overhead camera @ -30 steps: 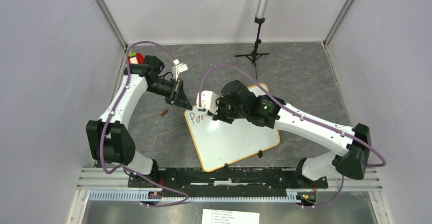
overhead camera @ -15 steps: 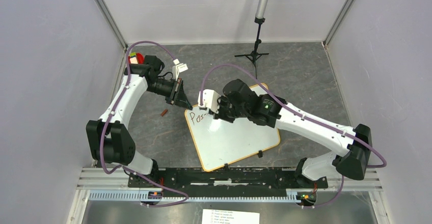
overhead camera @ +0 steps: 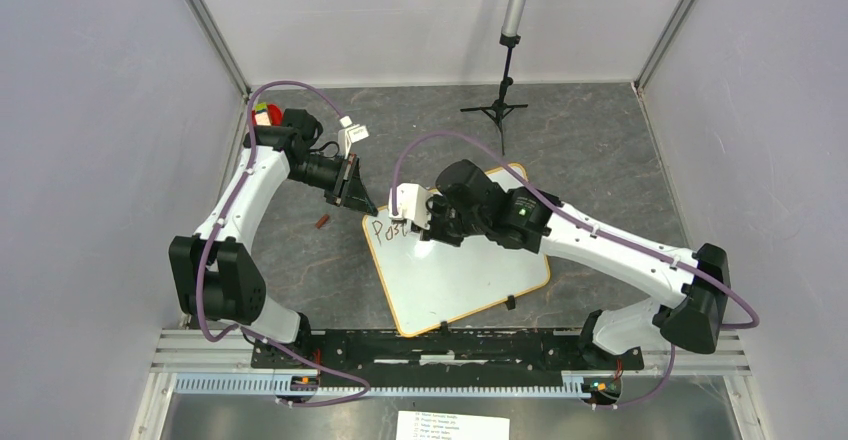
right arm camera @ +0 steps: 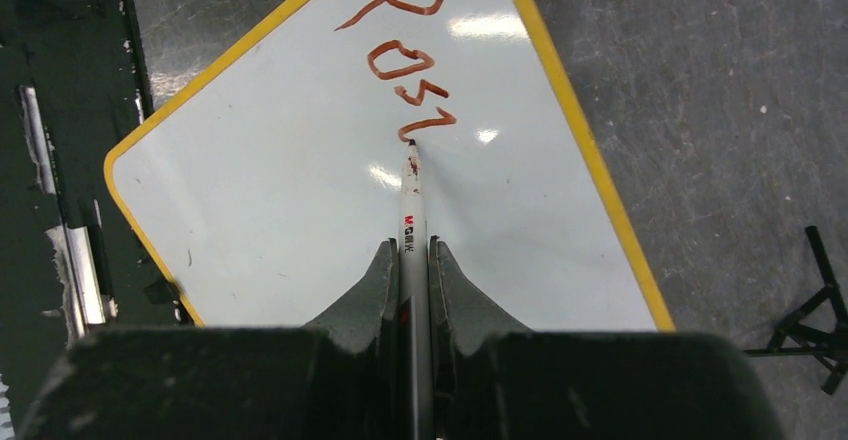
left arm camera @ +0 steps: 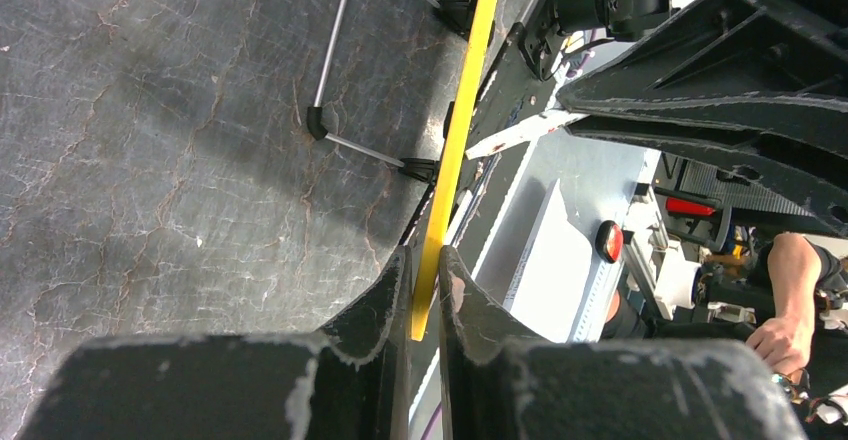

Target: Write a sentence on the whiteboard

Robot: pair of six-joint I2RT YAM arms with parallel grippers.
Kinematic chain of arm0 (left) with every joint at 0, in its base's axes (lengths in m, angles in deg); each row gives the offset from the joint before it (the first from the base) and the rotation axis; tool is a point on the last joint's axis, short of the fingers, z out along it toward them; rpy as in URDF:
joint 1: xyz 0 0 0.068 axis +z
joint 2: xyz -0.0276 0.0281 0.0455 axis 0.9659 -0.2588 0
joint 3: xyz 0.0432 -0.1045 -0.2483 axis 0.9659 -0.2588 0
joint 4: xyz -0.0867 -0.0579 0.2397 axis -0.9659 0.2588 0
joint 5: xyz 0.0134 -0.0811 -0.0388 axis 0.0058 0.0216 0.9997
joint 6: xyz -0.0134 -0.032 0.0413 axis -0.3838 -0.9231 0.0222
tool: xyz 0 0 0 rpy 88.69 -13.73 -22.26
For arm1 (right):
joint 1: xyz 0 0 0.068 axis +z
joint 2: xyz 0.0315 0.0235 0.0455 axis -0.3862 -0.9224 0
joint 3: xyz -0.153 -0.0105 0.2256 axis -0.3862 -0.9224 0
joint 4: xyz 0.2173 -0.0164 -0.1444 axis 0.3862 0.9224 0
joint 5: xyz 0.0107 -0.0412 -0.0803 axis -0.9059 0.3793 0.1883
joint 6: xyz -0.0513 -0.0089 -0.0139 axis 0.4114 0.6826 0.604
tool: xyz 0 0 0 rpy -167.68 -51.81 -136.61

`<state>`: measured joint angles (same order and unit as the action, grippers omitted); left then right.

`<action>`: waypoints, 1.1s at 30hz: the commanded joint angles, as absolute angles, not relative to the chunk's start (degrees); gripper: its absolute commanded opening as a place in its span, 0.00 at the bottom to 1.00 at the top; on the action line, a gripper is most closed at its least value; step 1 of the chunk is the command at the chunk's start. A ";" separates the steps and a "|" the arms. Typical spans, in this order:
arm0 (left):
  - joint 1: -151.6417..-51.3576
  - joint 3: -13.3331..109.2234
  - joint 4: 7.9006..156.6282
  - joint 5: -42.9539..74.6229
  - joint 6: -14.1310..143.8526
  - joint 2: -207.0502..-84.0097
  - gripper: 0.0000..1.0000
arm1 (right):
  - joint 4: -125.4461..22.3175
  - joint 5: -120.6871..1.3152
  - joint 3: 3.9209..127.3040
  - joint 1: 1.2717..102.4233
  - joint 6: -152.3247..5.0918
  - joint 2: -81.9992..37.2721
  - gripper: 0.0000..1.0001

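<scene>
Whiteboard [overhead camera: 455, 275] lies flat on grey table [overhead camera: 600, 140], skewed, between the arms. Left gripper [left arm camera: 425, 260] clamped on its yellow rim [left arm camera: 455, 130]. Right gripper [right arm camera: 413, 250] clamped on marker [right arm camera: 411, 195], tip touching board just past letters "Pos" [right arm camera: 400, 62].

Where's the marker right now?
In the right wrist view, the marker is clamped in the right end effector, its tip on the whiteboard at the stroke after "Pos".

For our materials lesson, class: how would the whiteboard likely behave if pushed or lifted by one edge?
Probably stiff: the whiteboard lies flat while the left gripper pinches only its yellow rim. Likely light and thin, so apt to slide under the marker if unheld.
</scene>
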<state>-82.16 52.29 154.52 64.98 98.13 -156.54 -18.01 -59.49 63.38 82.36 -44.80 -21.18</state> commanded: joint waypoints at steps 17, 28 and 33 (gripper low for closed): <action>-82.38 52.12 154.60 66.55 97.29 -154.07 0.02 | -19.35 -55.83 70.25 82.33 -43.50 -23.58 0.00; -82.38 52.07 154.60 66.31 97.44 -154.29 0.03 | -17.90 -56.58 68.03 82.39 -43.47 -22.61 0.00; -82.34 52.15 154.60 66.29 97.41 -154.34 0.02 | -17.69 -57.56 68.23 82.40 -43.25 -21.70 0.00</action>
